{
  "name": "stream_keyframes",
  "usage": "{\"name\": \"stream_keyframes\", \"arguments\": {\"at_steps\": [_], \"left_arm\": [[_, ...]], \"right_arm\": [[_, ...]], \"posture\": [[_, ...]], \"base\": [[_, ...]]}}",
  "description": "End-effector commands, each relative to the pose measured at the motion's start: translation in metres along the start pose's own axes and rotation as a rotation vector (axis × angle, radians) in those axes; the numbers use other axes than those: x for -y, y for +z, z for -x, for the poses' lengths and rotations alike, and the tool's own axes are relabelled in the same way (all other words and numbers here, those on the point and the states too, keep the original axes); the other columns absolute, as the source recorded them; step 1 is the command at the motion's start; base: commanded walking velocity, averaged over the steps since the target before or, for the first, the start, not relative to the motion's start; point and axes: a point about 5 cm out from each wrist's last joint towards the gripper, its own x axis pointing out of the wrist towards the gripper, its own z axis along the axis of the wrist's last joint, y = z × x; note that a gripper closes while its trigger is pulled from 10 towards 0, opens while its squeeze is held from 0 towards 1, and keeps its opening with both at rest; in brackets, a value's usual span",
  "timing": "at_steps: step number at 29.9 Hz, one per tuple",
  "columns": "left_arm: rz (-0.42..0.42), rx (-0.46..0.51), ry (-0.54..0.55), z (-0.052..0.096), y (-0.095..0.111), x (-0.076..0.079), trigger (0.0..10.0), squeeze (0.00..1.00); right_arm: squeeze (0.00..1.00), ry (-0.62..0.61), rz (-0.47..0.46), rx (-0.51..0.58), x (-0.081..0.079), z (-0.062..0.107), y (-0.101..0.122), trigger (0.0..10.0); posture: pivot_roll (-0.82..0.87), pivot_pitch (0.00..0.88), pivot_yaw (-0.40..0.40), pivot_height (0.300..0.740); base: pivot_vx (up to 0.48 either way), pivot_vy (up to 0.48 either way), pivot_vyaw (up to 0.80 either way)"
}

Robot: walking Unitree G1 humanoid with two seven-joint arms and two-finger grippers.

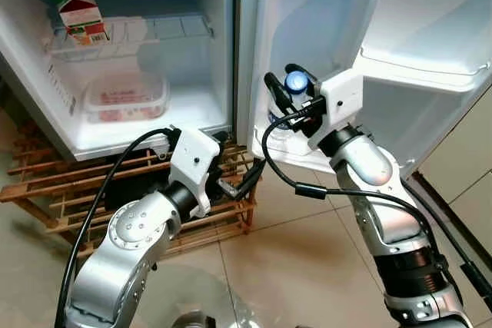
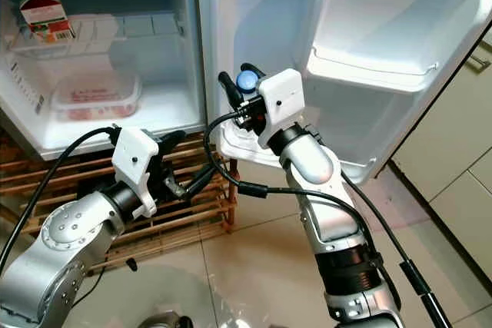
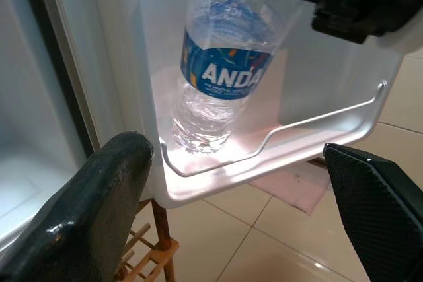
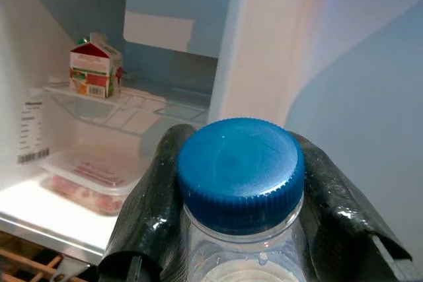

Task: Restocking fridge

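A clear water bottle (image 3: 221, 77) with a blue label and blue cap (image 4: 241, 170) stands upright in the lower shelf (image 3: 317, 120) of the open fridge door. My right gripper (image 1: 286, 82) is shut on the bottle's neck just under the cap, with one black finger on each side. Lower down, my left gripper (image 1: 242, 155) hangs open in front of the fridge's bottom edge. Nothing is between its fingers (image 3: 86, 216), which point at the door shelf.
Inside the fridge a milk carton (image 1: 79, 14) stands on the wire shelf and a clear tub of meat (image 1: 125, 97) lies on the floor below. The fridge rests on a wooden pallet (image 1: 46, 190). An upper door shelf (image 1: 415, 74) and a beige cabinet (image 1: 469, 159) are on the right.
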Motion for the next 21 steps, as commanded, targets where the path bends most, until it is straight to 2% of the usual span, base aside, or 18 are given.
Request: {"name": "stream_keyframes", "arguments": {"at_steps": [1, 11, 16, 21], "left_arm": [[-0.003, 0.001, -0.025, 0.001, 0.002, 0.004, 10.0, 0.00], [-0.015, -0.004, -0.036, -0.002, 0.002, 0.002, 10.0, 0.00], [-0.026, -0.005, -0.035, -0.003, 0.003, 0.000, 10.0, 0.00], [-0.026, -0.010, -0.036, -0.001, 0.002, 0.002, 10.0, 0.00]], "right_arm": [[0.00, -0.008, 0.040, 0.053, 0.005, -0.006, 0.009, 10.0], [0.00, -0.055, 0.049, 0.058, 0.014, -0.012, -0.002, 10.0], [0.00, -0.074, 0.007, 0.013, 0.017, -0.011, -0.015, 10.0], [0.00, -0.091, -0.011, 0.023, 0.021, -0.011, -0.020, 10.0]], "posture": [[0.04, 0.034, -0.022, 0.740], [0.03, 0.033, 0.001, 0.740], [0.03, 0.036, 0.004, 0.740], [0.03, 0.043, 0.007, 0.740]], "base": [[0.000, 0.000, 0.00], [0.000, 0.000, 0.00], [0.000, 0.000, 0.00], [0.000, 0.000, 0.00]]}}
